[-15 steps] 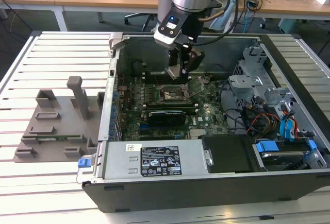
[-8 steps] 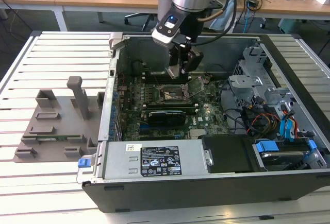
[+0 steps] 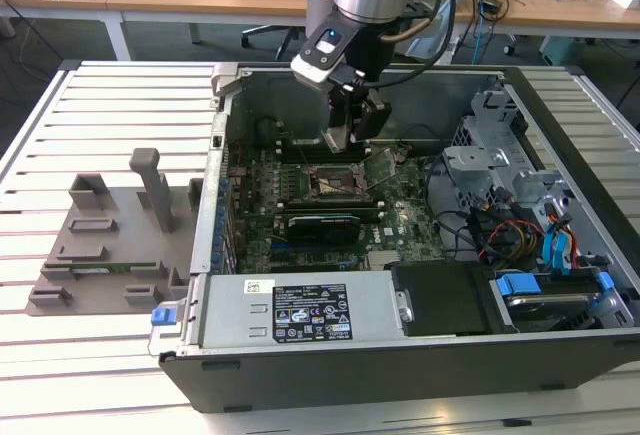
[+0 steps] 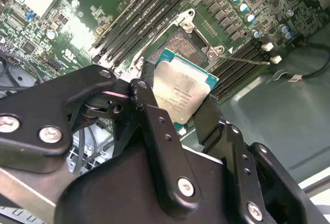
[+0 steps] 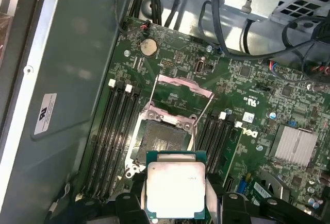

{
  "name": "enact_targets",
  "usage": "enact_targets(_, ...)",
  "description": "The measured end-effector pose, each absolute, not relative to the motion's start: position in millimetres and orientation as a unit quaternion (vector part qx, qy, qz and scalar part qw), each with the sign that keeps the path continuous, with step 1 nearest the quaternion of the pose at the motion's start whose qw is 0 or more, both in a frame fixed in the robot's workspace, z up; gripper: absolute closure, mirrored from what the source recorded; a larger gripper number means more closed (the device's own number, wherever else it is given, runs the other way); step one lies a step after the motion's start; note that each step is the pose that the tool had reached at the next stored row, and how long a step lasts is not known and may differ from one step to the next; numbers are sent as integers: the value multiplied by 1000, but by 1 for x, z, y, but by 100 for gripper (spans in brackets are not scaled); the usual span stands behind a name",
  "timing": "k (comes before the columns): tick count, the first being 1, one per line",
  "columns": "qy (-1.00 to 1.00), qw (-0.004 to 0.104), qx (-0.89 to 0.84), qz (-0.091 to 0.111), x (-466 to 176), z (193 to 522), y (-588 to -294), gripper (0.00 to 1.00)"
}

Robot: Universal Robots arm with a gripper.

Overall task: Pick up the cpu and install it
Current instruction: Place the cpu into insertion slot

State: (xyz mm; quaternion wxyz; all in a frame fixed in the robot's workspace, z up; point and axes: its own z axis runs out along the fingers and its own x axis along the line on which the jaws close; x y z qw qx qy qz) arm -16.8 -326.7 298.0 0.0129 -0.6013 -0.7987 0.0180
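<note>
Closest in the second wrist view are the black linkages of the gripper, whose two fingers are clenched on opposite edges of the cpu. The chip is held flat with its pale metal lid facing the cameras. Gripping it by the rim leaves the underside free, and it looks roughly parallel to the board below, which I take to be deliberate so that the contacts would meet squarely.

Just beyond the chip lies the open CPU socket. Its metal load plate is swung back, so nothing covers the recess. In both wrist views the cpu overlaps the socket's near edge but is not inside the frame. In the exterior view the gripper hangs clear above the board, so I judge the chip to be in the air, lifted but not yet seated.

Rows of empty memory slots flank the socket on both sides. Farther out on the green motherboard are a coin cell and a finned heatsink.

The exterior view shows the computer case lying on its side with the panel off, which gives the arm access from above. The power supply sits along its near wall. A grey parts fixture rests on the slatted table at the exterior view's left, well apart from the gripper.
</note>
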Motion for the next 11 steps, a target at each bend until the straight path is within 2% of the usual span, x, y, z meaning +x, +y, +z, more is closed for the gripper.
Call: enact_targets(11,-770,14,-638,17,-17,298,-327,45)
